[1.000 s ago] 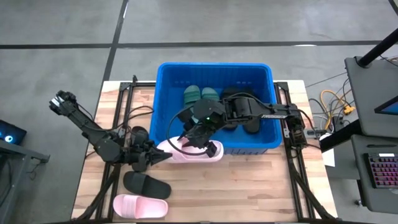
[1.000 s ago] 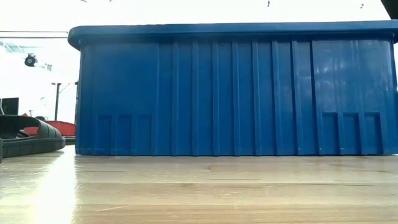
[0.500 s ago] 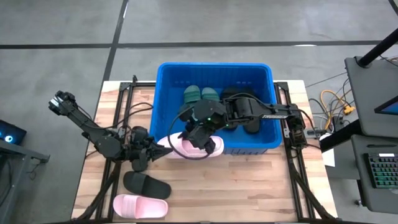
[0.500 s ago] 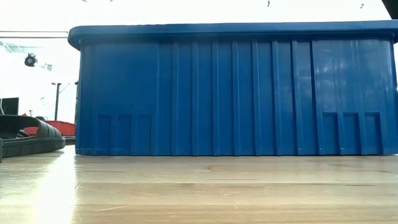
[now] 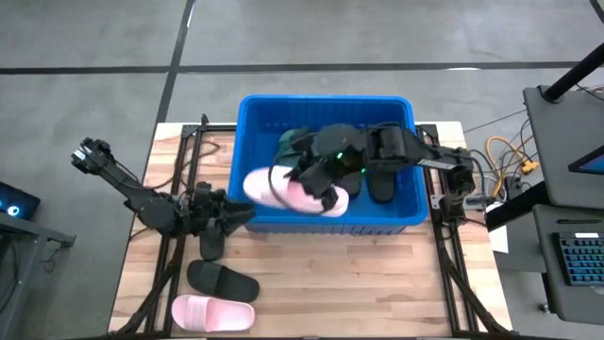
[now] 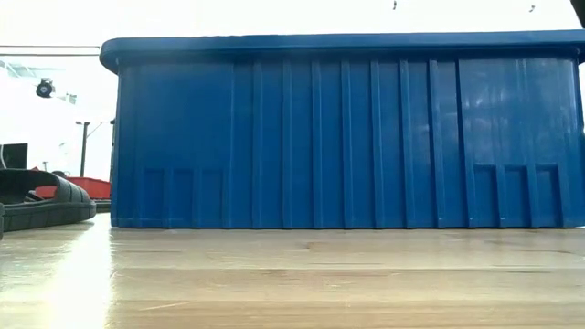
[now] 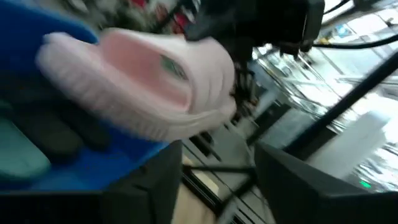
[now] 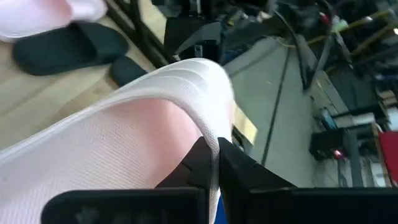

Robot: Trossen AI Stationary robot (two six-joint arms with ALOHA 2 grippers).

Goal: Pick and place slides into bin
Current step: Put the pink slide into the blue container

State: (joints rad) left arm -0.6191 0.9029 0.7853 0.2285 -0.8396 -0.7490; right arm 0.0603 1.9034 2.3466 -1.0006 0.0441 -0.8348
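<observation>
A pale pink slide (image 5: pixel 283 192) hangs over the near left part of the blue bin (image 5: pixel 255 109), with my right gripper (image 5: pixel 326 179) shut on it. Dark green slides (image 5: pixel 300 142) and black slides (image 5: pixel 377 179) lie inside the bin. My left gripper (image 5: pixel 247 214) stands open just outside the bin's near left corner, and nothing is between its fingers (image 7: pixel 165 174). In its wrist view the pink slide (image 7: pixel 143 87) hangs ahead of it. On the table lie a black slide (image 5: pixel 222 280) and a second pink slide (image 5: pixel 212 312). My right gripper pinches the pink slide's wide strap at its edge (image 8: pixel 211 140) between its two fingers, coming slanting down from the table's right. The slide is lifted clear and tilted, and one end (image 5: pixel 253 184) sticks out toward the bin's left wall.
Another dark slide (image 5: pixel 209 244) lies under my left arm. The low view shows the bin's ribbed near wall (image 6: pixel 347 128) and a black slide (image 6: pixel 46 196) at the left. Bare wooden tabletop (image 5: pixel 377 283) spreads out in front of the bin.
My right gripper has shut on the pink slide and carried it up and toward the far edge, from in front of the bin to over its rim. My left gripper has opened, let go of the slide's left end and stayed near the bin's corner.
</observation>
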